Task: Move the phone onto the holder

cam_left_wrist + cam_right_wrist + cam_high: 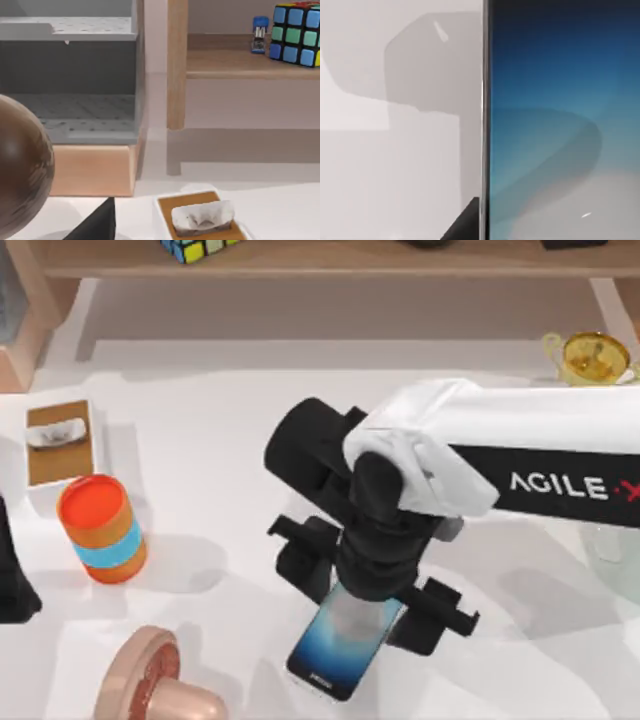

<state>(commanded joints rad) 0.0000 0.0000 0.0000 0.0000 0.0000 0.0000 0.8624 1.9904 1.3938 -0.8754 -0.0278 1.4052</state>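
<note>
Low in the middle of the top view, the right gripper (368, 612) holds the one phone (335, 652) up off the table (230, 420), pinched between its fingers. I judge the phone thin, stiff, slick and light: pinch its long edges. One left arm (12, 575) parks at far left.

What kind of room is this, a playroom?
Probably a rendered tabletop workspace, not a real room: a white table, a wooden shelf holding a puzzle cube, and a tissue box.
</note>
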